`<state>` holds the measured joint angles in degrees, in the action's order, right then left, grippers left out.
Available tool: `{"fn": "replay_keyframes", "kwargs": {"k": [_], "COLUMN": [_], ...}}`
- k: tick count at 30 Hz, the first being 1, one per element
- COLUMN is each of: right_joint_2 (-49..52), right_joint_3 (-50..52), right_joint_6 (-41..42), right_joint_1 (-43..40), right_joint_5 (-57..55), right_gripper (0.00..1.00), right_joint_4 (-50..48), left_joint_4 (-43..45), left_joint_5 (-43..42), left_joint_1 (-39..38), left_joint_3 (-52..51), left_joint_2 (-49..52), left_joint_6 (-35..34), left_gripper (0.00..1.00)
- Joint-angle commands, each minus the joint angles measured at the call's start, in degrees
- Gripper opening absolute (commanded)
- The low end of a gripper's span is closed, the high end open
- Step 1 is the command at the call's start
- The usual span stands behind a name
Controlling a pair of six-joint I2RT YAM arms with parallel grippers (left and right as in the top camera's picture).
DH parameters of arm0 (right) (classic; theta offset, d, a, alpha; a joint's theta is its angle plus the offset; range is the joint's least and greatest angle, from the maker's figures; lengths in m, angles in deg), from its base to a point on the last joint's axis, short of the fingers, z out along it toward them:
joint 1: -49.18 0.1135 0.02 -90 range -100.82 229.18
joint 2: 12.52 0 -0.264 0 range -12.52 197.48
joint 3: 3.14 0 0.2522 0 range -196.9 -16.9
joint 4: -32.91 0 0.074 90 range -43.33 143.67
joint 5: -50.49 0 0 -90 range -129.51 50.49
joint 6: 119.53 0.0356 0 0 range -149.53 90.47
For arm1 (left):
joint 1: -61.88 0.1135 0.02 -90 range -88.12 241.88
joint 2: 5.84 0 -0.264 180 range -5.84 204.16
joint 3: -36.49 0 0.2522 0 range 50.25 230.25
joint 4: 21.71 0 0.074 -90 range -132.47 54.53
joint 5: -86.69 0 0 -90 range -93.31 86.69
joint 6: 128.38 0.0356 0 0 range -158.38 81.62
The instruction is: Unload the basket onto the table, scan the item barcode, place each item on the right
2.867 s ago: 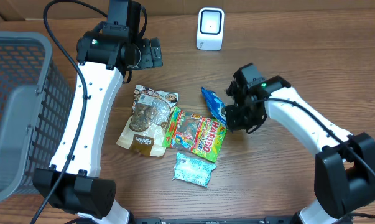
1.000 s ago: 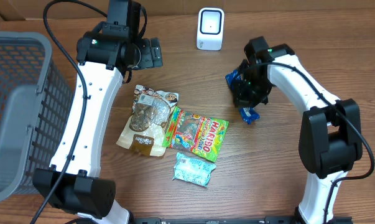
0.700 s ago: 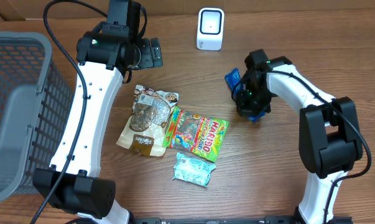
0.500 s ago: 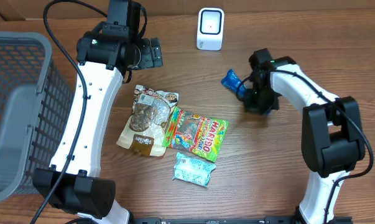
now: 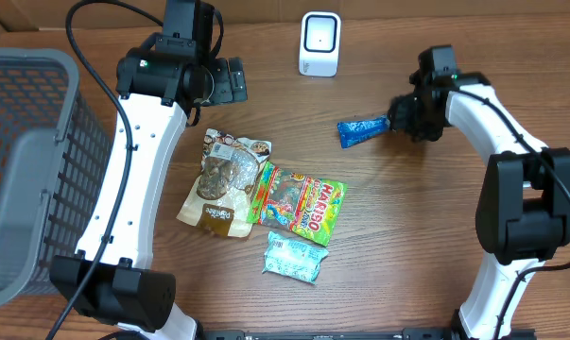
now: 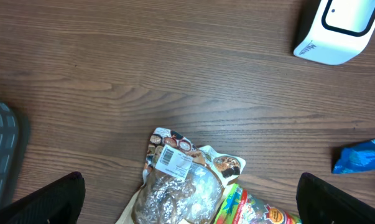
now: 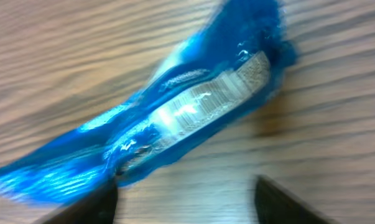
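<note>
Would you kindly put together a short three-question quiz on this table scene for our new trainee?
1. True or false: the blue packet lies inside the basket.
2. Which thing lies nearest the white scanner? A: gummy bag. B: blue packet. C: pale packet.
3. Fill the gap: the right gripper, just beside the blue packet, has its jaws ____.

Key: 1 false; 2 B; 3 open.
</note>
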<state>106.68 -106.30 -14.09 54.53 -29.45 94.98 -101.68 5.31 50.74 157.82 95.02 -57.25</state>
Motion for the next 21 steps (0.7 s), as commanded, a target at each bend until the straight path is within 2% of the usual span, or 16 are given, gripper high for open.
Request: {"fn": "replay_keyframes", "kwargs": {"k": [1, 3, 7, 9, 13, 19, 20, 21], "right_joint_2": [-1.6, -1.3, -0.5, -0.1, 0.3, 0.3, 0.3, 0.3], "right_joint_3": [-4.1, -3.8, -2.2, -1.2, 0.3, 0.3, 0.3, 0.3], "right_joint_6": [15.6, 20.5, 30.3, 34.6, 40.8, 40.5, 39.6, 37.9], "right_joint_1": [0.3, 0.9, 3.2, 4.6, 7.3, 9.0, 9.0, 9.0], "right_joint_5": [13.0, 14.4, 10.3, 7.9, 1.2, -6.8, -7.7, -8.1], "right_gripper": [0.91, 0.95, 0.95, 0.92, 0.8, 0.63, 0.58, 0.48], "right_joint_4": [3.2, 3.6, 0.6, -1.4, -3.0, -1.2, -1.0, -0.9], "left_joint_4": [0.0, 0.0, 0.0, 0.0, 0.0, 0.0, 0.0, 0.0], "left_joint_5": [0.3, 0.3, 0.3, 0.3, 0.3, 0.3, 0.3, 0.3], "left_joint_1": [0.3, 0.3, 0.2, 0.3, 0.3, 0.3, 0.3, 0.2], "left_joint_3": [0.9, 0.9, 0.9, 0.9, 0.9, 0.9, 0.9, 0.9], "left_joint_2": [-0.9, -0.9, -0.9, -0.9, -0.9, -0.9, -0.9, -0.9], "left_joint_6": [1.3, 1.3, 1.3, 1.3, 1.3, 1.3, 1.3, 1.3], "left_gripper": [1.0, 1.0, 1.0, 1.0, 1.0, 1.0, 1.0, 1.0]}}
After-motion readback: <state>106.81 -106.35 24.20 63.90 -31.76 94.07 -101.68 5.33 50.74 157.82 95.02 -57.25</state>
